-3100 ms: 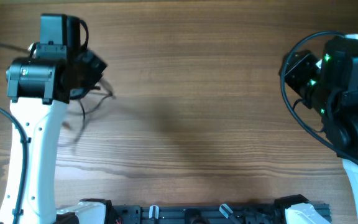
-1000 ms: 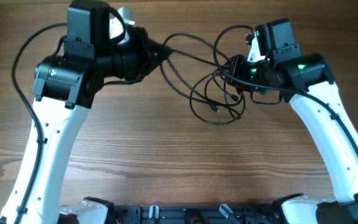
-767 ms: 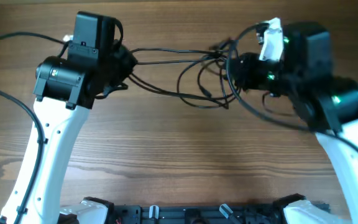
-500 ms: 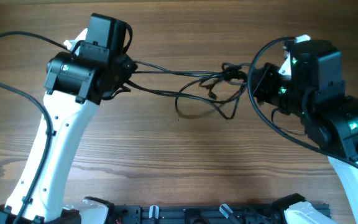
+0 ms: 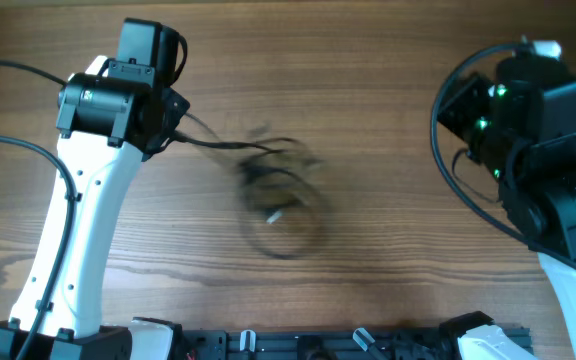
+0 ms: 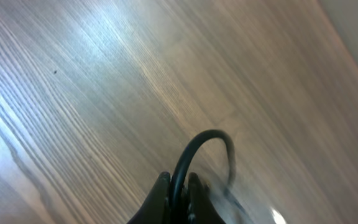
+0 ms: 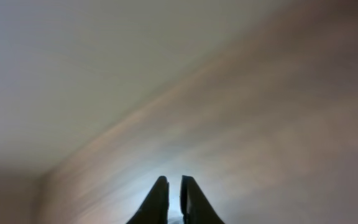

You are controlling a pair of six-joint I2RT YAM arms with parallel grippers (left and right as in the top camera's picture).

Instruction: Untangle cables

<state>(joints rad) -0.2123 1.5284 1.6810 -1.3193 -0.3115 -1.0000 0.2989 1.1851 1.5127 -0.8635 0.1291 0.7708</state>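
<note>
The cables (image 5: 280,200) hang from the left fingers in a loose black tangle above the middle of the worktop (image 5: 388,60), a little toward the left edge. They are smeared with blur, so I can't pick out single loops, only one pale plug tip among them. One strand runs from the tangle up and left to the left arm (image 5: 78,220), which reaches in from the near left corner toward the far edge. In the wrist view, the left fingers (image 6: 160,196) are clamped on that black cord, which arches out ahead of them over the wood grain. The right arm (image 5: 558,200) is over by the right edge, well apart from the tangle. The right fingers (image 7: 159,199) are drawn close together with only a slit between them and nothing in it.
</note>
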